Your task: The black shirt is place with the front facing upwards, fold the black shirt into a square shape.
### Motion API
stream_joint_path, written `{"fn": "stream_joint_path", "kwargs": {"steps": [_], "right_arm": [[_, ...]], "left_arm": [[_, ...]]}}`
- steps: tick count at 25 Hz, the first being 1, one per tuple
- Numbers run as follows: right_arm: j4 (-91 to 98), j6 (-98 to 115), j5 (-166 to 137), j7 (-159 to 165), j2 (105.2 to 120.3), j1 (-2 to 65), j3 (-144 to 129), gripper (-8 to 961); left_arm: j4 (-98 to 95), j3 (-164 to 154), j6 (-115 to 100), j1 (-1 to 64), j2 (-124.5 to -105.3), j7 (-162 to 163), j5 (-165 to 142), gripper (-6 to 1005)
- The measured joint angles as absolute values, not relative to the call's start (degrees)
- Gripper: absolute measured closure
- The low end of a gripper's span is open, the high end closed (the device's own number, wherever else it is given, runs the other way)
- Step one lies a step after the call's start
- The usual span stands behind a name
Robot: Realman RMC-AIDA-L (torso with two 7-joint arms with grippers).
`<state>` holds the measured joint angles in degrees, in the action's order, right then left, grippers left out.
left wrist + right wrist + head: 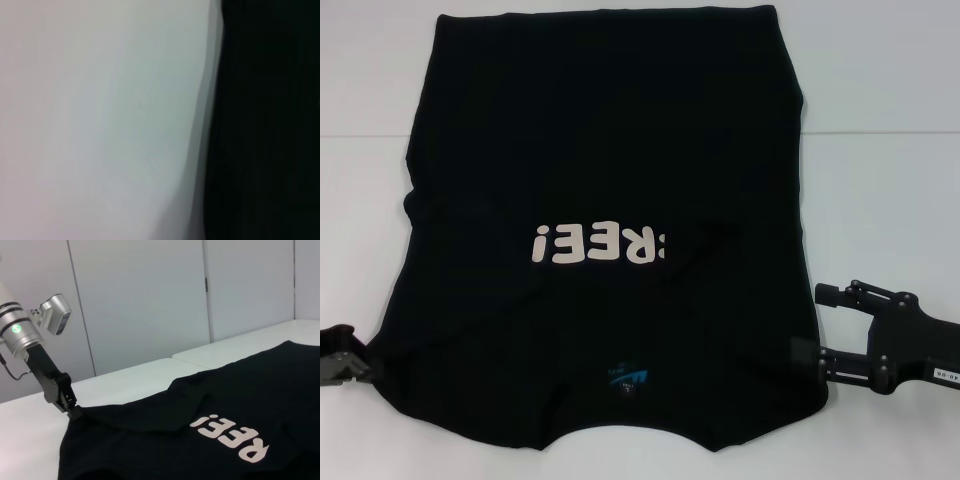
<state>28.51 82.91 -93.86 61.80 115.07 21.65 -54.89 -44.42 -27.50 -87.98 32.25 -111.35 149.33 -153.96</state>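
The black shirt point(600, 180) lies spread on the white desk point(880, 150), lettering up, collar toward the robot. The left gripper point(360, 365) meets its left edge, jaws closed on the cloth; the right gripper point(810, 362) touches its right edge, jaws open.

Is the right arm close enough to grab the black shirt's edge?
Probably yes: the right gripper sits at the black shirt's near right edge, with nothing in between.
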Motion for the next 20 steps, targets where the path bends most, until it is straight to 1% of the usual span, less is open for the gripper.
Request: {"fn": "stream_joint_path", "kwargs": {"steps": [3, 6, 9, 11, 14, 16, 18, 20], "right_arm": [[29.5, 83.1, -95.0, 65.6, 114.60, 22.2, -54.9, 94], [34.9, 83.6, -98.2, 75.1, 114.22, 22.4, -54.7, 95], [45.8, 84.4, -104.6, 92.3, 113.50, 22.6, -54.7, 95], [53.2, 86.0, -111.1, 106.2, 112.83, 24.2, -54.3, 95], [60.0, 92.1, -123.2, 122.4, 111.73, 29.8, -51.1, 96], [61.4, 98.3, -133.0, 129.8, 111.60, 35.4, -46.8, 96], [61.8, 102.9, -141.7, 133.5, 112.14, 40.2, -43.8, 96], [62.1, 106.1, -148.8, 135.2, 113.31, 44.3, -43.6, 96]], "left_arm": [[-44.4, -27.4, -88.0, 32.3, -111.35, 149.3, -153.6, 969], [-44.4, -27.4, -88.4, 32.3, -111.35, 149.3, -153.6, 971], [-44.4, -27.4, -88.7, 32.2, -111.35, 149.2, -153.4, 973], [-44.4, -27.7, -88.8, 32.2, -111.36, 149.1, -153.4, 973], [-44.5, -27.9, -89.2, 32.3, -111.36, 149.0, -153.5, 973], [-44.7, -27.8, -89.6, 32.5, -111.36, 148.8, -153.5, 973], [-44.7, -27.9, -89.8, 32.6, -111.36, 148.6, -153.4, 973], [-44.6, -27.8, -89.9, 32.7, -111.35, 148.4, -153.4, 973]]}}
